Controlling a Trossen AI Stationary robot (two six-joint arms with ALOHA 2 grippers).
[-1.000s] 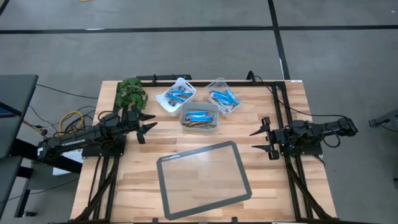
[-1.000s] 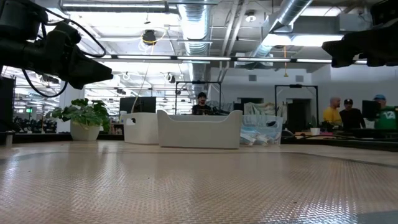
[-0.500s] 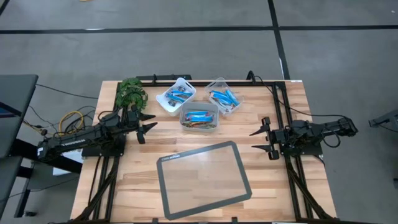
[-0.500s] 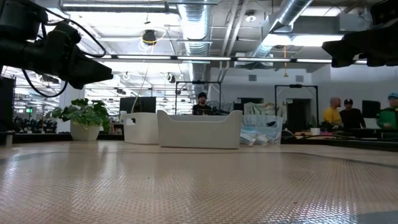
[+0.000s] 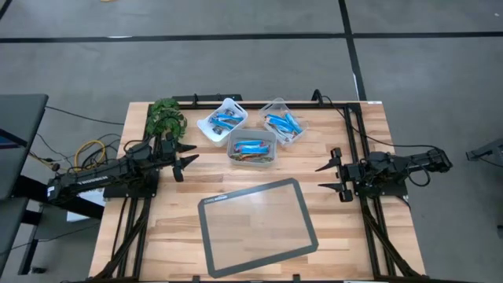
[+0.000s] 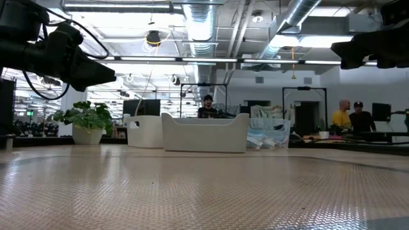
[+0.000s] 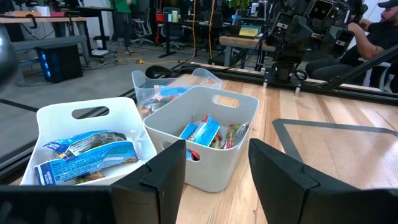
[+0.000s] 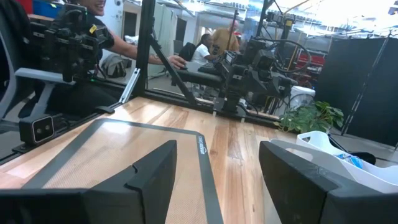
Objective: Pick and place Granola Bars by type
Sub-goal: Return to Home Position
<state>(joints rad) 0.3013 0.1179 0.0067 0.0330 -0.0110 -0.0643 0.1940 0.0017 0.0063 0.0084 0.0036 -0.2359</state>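
We see the bars (image 5: 253, 146) lying in three bins (image 5: 233, 101) at 12 o'clock, well clear of the left gripper (image 5: 193, 155) at 9 and the right gripper (image 5: 319, 178) at 3, both with jaws spread and empty. Bin walls hide some bars.

Bright blue Granola Bars (image 7: 93, 154), white bin (image 7: 53, 119)

Left gripper (image 7: 216, 163) seen at the near edge, jaws spread apart, nothing held between them. Three tubs are grouped on the wooden worktop (image 7: 348, 106) ahead. White tub (image 7: 50, 115): blue-wrapped Granola Bars (image 7: 87, 155) laid inside. Pale grey tub (image 7: 186, 96), just beside it: blue and orange-red bars. Clear tub (image 7: 146, 81), behind both: more bars. A dark-framed mat (image 7: 348, 155) is noted beside the grey tub. Right arm (image 7: 298, 31) seen across the worktop, a seated person (image 7: 376, 31) near it.
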